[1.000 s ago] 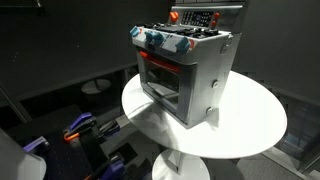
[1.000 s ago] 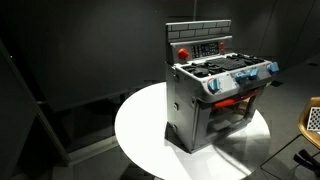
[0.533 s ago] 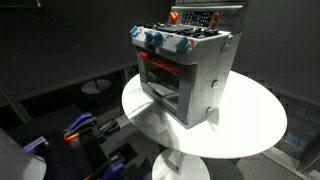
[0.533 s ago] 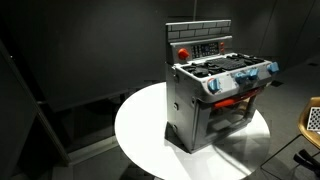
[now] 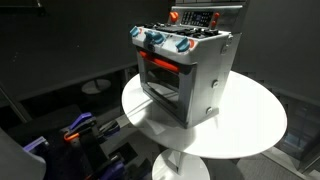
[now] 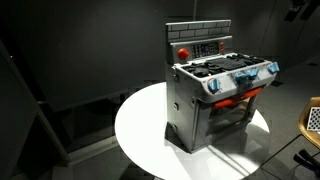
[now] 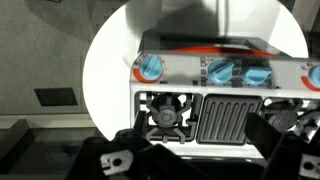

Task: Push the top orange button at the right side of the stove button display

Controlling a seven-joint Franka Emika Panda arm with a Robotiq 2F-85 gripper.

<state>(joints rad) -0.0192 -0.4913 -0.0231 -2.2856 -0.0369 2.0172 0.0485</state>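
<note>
The silver-grey toy stove (image 5: 190, 75) stands on a round white table (image 5: 255, 120) and shows in both exterior views (image 6: 215, 95). Its dark upright button display (image 5: 196, 17) rises behind the stove top, with a red patch at its left end (image 6: 183, 52). Its small buttons are too tiny to tell apart. In the wrist view I look down on the stove top (image 7: 230, 115), with the blue-and-red knobs (image 7: 150, 68) at the far edge. My gripper (image 7: 205, 158) hovers above the stove, its dark fingers spread wide and empty. The display is hidden in the wrist view.
The white table (image 6: 140, 130) has bare rim all round the stove. Blue and orange clamps sit on my dark base beside it. A tan object (image 6: 312, 120) stands at the frame edge. The surroundings are dark.
A dark part of my arm has come into the top corner of an exterior view. The stove has not moved.
</note>
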